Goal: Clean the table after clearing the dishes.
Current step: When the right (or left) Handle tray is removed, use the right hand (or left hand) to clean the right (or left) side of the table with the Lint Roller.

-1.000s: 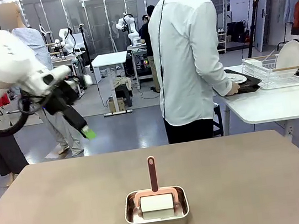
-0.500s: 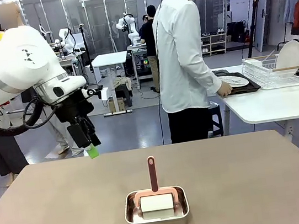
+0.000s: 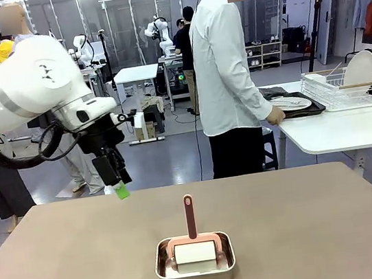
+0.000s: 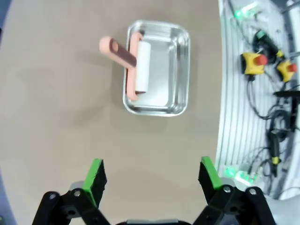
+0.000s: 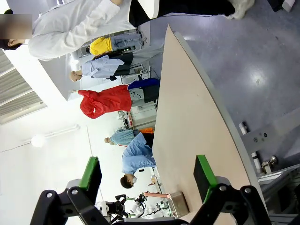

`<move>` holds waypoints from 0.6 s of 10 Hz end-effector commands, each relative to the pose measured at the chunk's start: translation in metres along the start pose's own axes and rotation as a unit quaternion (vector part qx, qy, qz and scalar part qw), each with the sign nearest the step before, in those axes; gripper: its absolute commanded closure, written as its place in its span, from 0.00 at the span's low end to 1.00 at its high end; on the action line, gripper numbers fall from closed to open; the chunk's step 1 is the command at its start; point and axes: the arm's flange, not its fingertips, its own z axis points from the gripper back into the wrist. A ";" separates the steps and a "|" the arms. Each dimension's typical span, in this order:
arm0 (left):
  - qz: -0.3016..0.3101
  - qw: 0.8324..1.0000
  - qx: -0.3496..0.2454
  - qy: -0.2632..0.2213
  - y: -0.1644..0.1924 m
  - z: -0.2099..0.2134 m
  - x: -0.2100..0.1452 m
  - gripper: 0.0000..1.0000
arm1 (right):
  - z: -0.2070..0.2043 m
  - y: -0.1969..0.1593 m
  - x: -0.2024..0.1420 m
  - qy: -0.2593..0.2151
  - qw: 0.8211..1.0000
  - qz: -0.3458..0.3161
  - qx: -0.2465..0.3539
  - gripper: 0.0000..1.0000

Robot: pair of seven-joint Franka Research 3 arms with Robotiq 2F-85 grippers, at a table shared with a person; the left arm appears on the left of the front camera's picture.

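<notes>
The brown table [image 3: 307, 212] holds a small steel pan [image 3: 164, 271] with a pink-handled white roller [image 3: 195, 250] lying in it. My left gripper [image 3: 120, 187] hangs above the table's far left edge. In the left wrist view the left gripper [image 4: 153, 174] is open, and the pan [image 4: 180, 70] and roller [image 4: 142, 65] lie ahead on the table [image 4: 56, 117]. My right gripper [image 5: 147, 172] is open beside the table [image 5: 192, 126]. A white plate [image 3: 291, 102] on a dark tray [image 3: 304, 110] sits on the white side table, under a person's hand [image 3: 277, 115].
The person in a white shirt [image 3: 221, 72] stands at the table's far side, turned toward the white table [image 3: 341, 130]. A wire rack [image 3: 346, 93] with a plate stands there. Cables and emergency-stop buttons [image 4: 253, 63] lie beyond the table's edge.
My left arm has swung right and down, bringing its gripper over the table's far left edge. The person has shifted slightly, one hand staying on the tray.
</notes>
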 end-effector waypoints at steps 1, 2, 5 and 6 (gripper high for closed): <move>-0.049 0.998 0.009 0.042 0.026 0.000 0.050 0.00 | 0.000 0.002 -0.004 -0.004 1.000 0.002 -0.007 0.00; -0.060 0.997 0.020 0.055 0.033 -0.002 0.068 0.00 | 0.000 0.002 -0.004 -0.004 1.000 0.002 -0.007 0.00; -0.093 0.992 0.014 0.089 0.045 -0.014 0.114 0.00 | 0.000 0.002 -0.004 -0.004 1.000 0.002 -0.007 0.00; -0.092 0.991 0.017 0.099 0.046 -0.021 0.124 0.00 | 0.000 0.002 -0.004 -0.004 1.000 0.002 -0.007 0.00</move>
